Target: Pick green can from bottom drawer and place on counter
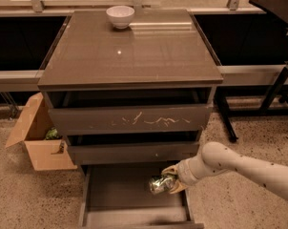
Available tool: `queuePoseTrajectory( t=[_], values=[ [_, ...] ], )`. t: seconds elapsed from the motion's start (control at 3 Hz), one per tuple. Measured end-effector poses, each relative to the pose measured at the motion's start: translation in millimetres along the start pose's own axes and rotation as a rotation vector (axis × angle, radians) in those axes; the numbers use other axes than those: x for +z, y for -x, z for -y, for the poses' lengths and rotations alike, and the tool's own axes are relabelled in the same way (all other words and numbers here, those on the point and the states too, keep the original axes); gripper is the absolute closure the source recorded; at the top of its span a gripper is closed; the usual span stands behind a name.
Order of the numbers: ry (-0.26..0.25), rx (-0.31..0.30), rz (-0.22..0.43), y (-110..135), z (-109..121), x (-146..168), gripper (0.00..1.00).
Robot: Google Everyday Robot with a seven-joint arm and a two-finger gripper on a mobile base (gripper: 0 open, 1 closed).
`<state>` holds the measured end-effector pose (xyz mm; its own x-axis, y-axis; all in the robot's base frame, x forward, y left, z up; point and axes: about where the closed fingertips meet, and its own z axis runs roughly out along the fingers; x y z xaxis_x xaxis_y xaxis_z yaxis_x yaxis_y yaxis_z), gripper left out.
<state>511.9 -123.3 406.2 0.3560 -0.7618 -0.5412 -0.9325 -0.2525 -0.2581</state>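
The green can (pixel 157 184) is a shiny green-and-silver crumpled can, held lying sideways above the open bottom drawer (pixel 120 194). My gripper (pixel 169 178) comes in from the right on a white arm and is shut on the can, its pale fingers (pixel 170 170) above and below it. The can hangs over the right part of the drawer's flat base, just below the middle drawer's front. The counter (pixel 134 46) is the glossy grey-brown top of the cabinet, well above the gripper.
A white bowl (pixel 120 16) stands at the back of the counter. The top drawer front (pixel 129 119) has pale scratches. An open cardboard box (pixel 39 137) sits on the floor left of the cabinet. Black table legs (pixel 272 94) stand at the right.
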Motion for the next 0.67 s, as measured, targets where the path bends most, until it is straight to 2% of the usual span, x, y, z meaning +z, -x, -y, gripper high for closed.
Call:
queuePoseTrajectory(
  t=[0.67],
  values=[
    [-0.105,-0.162,-0.102,63.7,22.4,-88.4,1.0]
  ],
)
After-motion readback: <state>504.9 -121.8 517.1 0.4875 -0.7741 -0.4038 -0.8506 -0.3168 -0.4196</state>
